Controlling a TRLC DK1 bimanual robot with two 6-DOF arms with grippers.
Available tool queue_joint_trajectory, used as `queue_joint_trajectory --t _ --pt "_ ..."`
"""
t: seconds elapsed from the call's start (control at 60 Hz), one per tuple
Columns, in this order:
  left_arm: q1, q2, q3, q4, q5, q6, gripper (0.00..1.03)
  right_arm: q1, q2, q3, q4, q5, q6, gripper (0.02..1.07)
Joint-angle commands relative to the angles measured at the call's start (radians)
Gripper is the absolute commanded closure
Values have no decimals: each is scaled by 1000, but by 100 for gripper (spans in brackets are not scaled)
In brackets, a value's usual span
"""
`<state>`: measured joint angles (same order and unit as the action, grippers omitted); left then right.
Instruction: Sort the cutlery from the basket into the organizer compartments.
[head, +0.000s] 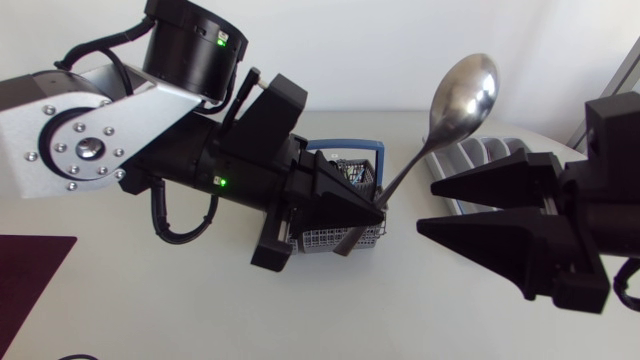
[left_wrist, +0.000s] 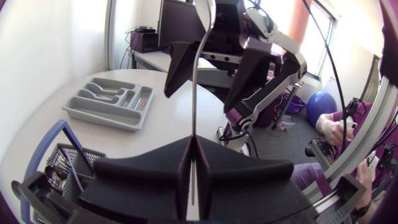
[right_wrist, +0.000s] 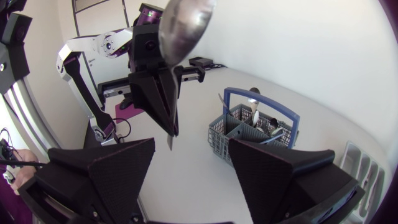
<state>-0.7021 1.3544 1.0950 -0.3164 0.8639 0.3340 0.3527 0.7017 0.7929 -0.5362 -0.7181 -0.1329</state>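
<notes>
- The left gripper (head: 375, 208) is clamped on the handle end of a tablespoon (head: 455, 100). The spoon's bowl is raised toward the upper right of the head view, apparently offered across.
- The right gripper (head: 425, 208), at the frame's right, gapes wide facing the spoon, probably for a handover.
- The cutlery basket (head: 320, 238) sits mid-frame on the counter (head: 200, 300).
- The organizer (head: 480, 155) lies upper right, nearer the right arm, which would explain the pass.

The tabletop (head: 150, 300) is viewed from above by the head view, at close range. The left wrist view is directed along the left gripper (left_wrist: 194, 140) toward the right gripper (head: 425, 207), whose own view is turned back at it. The spoon (head: 465, 90) and basket (right_wrist: 227, 140) are shared by all three.
</notes>
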Motion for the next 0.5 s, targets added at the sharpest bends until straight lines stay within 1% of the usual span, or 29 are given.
queue_joint_trajectory --t 0.0,0.017,0.1,0.15,0.267,0.383,0.483 --pt "6 -5 43 8 38 -30 101 15 50 25 38 -15 24 22" --pt "7 -3 43 8 44 -32 101 17 58 26 44 -17 24 23" --pt "21 6 52 8 78 -41 101 31 94 39 74 -27 27 31" --pt "32 11 59 8 103 -47 101 34 110 45 99 -35 38 32" --pt "41 20 69 8 119 -49 101 37 143 62 139 -72 56 39" --pt "59 45 82 7 150 -50 101 37 167 78 168 -104 78 40" --pt "69 60 92 7 167 -49 101 48 188 86 188 -107 81 40"
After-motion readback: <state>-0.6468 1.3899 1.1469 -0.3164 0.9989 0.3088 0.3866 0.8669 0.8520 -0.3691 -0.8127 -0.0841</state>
